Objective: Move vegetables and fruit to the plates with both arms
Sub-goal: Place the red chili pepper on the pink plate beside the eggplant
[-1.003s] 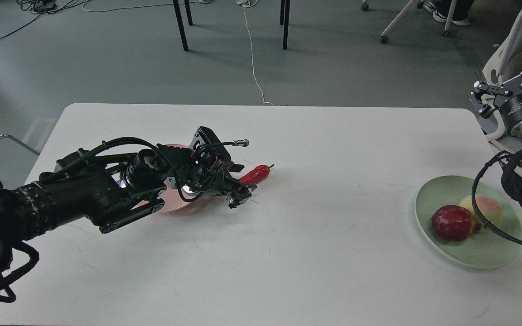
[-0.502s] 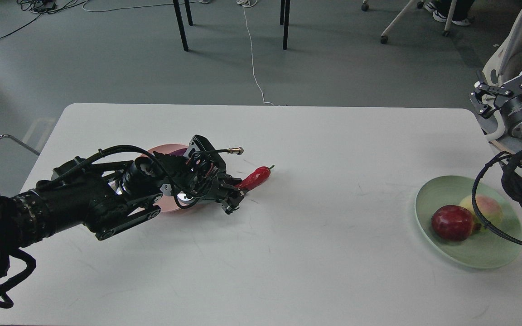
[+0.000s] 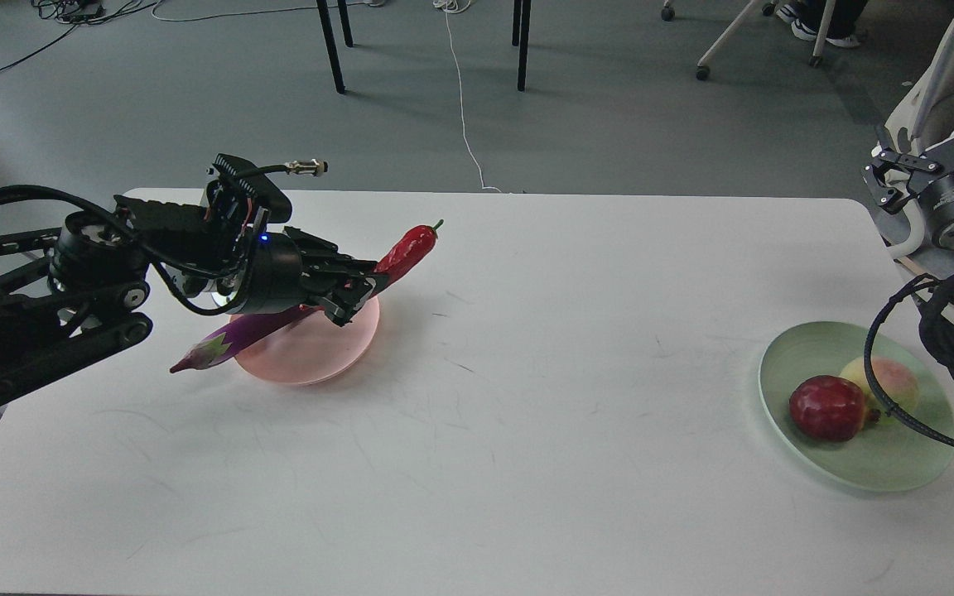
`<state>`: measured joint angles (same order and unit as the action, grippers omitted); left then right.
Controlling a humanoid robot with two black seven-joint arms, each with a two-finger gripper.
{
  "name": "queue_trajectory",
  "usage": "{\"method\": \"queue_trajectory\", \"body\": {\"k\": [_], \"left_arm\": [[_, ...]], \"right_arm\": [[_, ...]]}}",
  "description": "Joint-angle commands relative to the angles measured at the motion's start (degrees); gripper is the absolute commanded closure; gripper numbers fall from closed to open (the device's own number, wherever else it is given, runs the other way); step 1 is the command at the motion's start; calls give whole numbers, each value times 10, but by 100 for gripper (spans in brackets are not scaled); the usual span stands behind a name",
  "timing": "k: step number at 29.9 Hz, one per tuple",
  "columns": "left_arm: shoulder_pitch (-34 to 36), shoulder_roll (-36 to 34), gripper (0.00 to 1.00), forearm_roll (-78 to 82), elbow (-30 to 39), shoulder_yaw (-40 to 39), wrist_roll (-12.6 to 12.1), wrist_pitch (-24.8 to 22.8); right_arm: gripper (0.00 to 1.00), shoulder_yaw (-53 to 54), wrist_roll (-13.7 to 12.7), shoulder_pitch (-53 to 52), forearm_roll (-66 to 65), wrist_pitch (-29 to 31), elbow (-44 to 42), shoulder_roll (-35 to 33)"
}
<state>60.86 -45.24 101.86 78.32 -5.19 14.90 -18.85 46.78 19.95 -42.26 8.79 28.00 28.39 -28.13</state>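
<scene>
1. The left end effector [image 3: 358, 291], a black two-finger claw, is clamped on the lower end of the curved red chili pepper with a green stem [image 3: 408, 247]. The pepper is held off the counter and slants up to the right, above the far right rim of the plate below.
2. The round shallow pale pink plastic plate [image 3: 320, 352] sits in the left half of the white rounded-corner counter [image 3: 527, 397]. The long glossy purple eggplant [image 3: 233, 343] lies across it, with its pale calyx end overhanging the plate's left rim.
3. The right end effector [image 3: 932, 153] is raised beyond the counter's far right corner, fingers spread apart and holding nothing.
4. The round pale green plastic plate [image 3: 783, 364] lies close to the counter's right edge. It carries the dark red faceted pomegranate [image 3: 826, 407] and the pale yellow-green peach with a pink blush [image 3: 887, 377], which touch each other. A looped black cable [image 3: 883, 314] crosses in front of the peach.
5. Between the two plates the counter surface is open, marked only by faint scuffs.
6. Beyond the far edge is grey floor with a white cord [image 3: 464, 116] and black furniture legs [image 3: 330, 45].
</scene>
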Motion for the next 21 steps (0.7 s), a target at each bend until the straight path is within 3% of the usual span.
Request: {"method": "queue_trajectory", "body": {"k": [1,5,9,12,17,20,21], "left_arm": [[-18,-30,88,4,-1,17,0,0],[-57,-22,87,18,-16,18,-5,5],[-77,-3,81,22,-52,14,-25,13],[-79,4,51,21,-56,13,-35,24],[-79,15,42,17,-56,6,-37,32],[-79,13,16,9,-55,0,-31,58],[-79,9,15,4,-53,-2,-29,70]], "right_arm": [[1,0,0,1,0,0,1,4],[1,0,0,-2,0,0,1,4],[1,0,0,-3,0,0,1,-2],[1,-1,-1,-3,0,0,1,-2],[1,-1,-1,-5,0,0,1,-2],[1,-1,-1,-6,0,0,1,-2],[1,-1,-1,-7,0,0,1,-2]]}}
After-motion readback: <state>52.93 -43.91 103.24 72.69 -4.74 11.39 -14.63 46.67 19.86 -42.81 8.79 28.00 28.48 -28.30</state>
